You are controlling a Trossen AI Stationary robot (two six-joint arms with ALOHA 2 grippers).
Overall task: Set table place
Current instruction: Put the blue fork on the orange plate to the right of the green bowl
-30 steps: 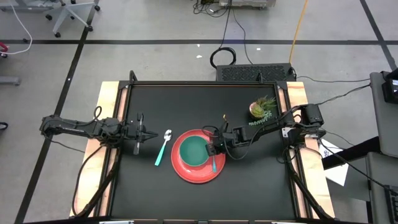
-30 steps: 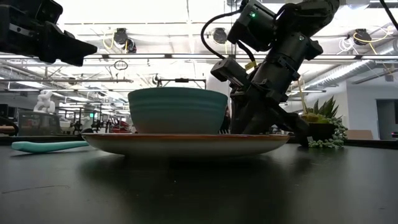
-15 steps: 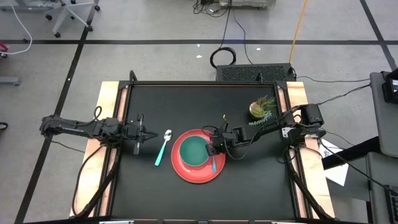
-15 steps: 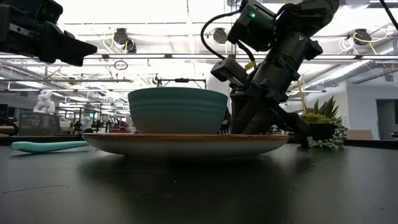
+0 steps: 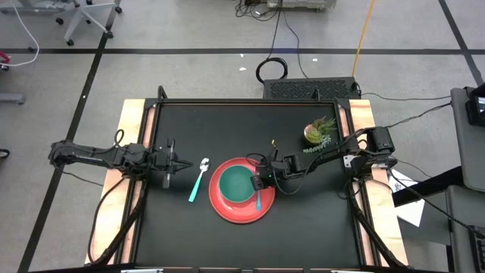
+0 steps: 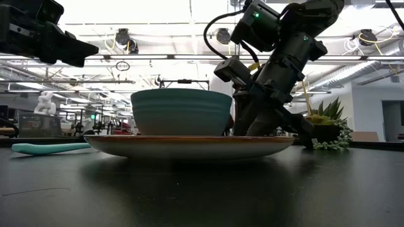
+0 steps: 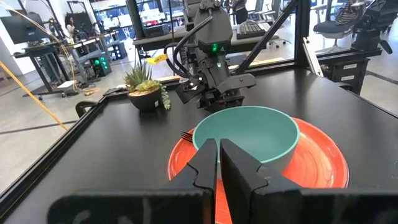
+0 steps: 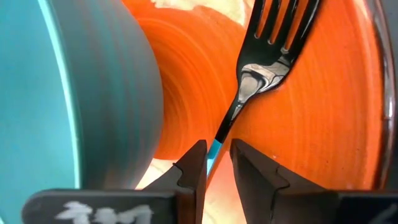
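The red plate [image 5: 241, 201] sits nearest the front edge of the black table [image 5: 303, 227], a little forward of the middle. On it stands the teal bowl [image 5: 236, 184], its hollow showing nothing inside from above or from the left wrist view. The blue-handled fork [image 5: 260, 199] lies on the plate's right part, just beside the bowl. In the right wrist view its tines [image 8: 283, 28] rest on the red surface and its thin neck runs back between the dark fingers.

The right gripper [image 5: 260, 184] is down at the plate's right edge, close against the bowl. Its fingers [image 8: 193, 167] stand narrowly apart with the fork's blue handle in the slot between them; whether they actually press the handle cannot be told. From table height this arm [image 6: 278, 69] blocks the space between the bowl and what is behind it.

To the left of the plate, apart from it, the mint-handled spoon [image 5: 198, 179] lies on the bare table, bowl end toward the far side. Farther left, the left gripper [image 5: 182, 163] hangs above the table near its left side, fingers nearly together and holding nothing.

Beyond the right arm, near the far right corner, a small potted plant [image 5: 319, 132] stands well clear of the plate. Cables [image 5: 273, 70] lie on the floor past the table's far edge.
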